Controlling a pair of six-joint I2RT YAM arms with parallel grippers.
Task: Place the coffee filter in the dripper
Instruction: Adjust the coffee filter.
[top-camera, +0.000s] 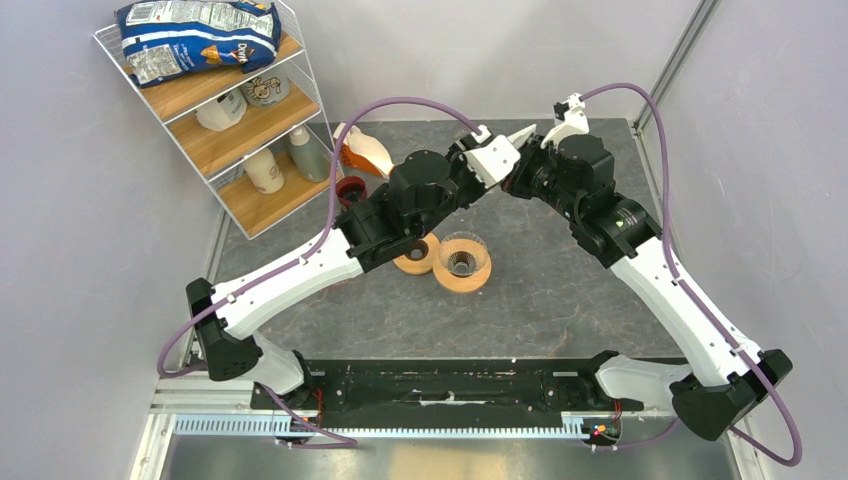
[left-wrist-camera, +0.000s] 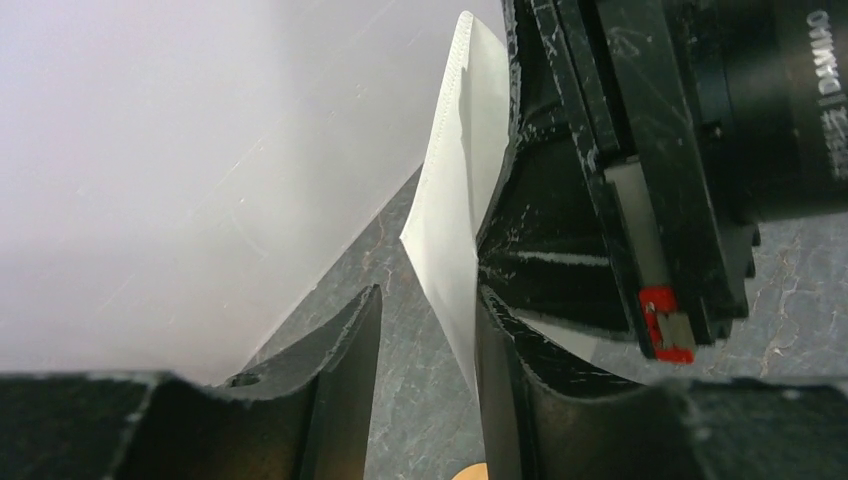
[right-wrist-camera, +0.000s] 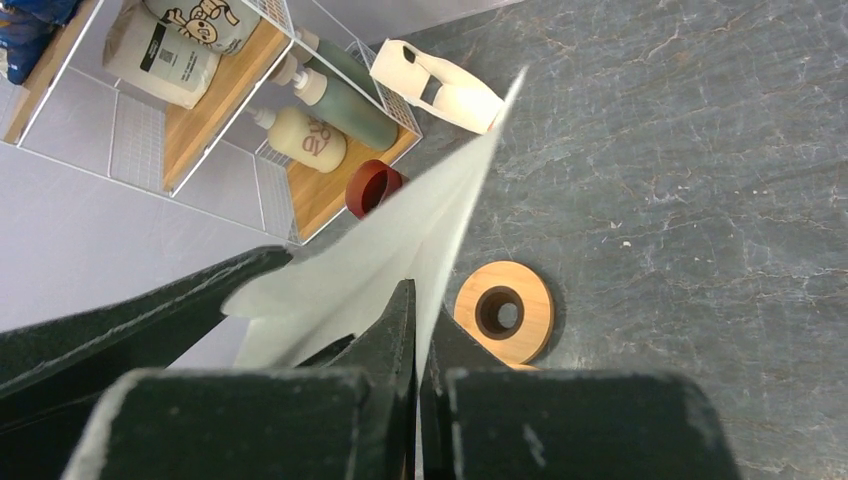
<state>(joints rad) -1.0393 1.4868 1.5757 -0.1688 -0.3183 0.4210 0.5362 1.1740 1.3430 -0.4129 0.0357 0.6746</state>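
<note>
Paper coffee filter, a thin cream-white cone, sits clamped in the right end effector and reaches between the parted fingers of the left end effector. Well below both, the clear glass dripper with its wooden collar stands on the bench.

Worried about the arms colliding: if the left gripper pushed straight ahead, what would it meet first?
The coffee filter, standing between the left gripper's open fingers; then likely the right gripper pinching it, though depth is unclear.
</note>
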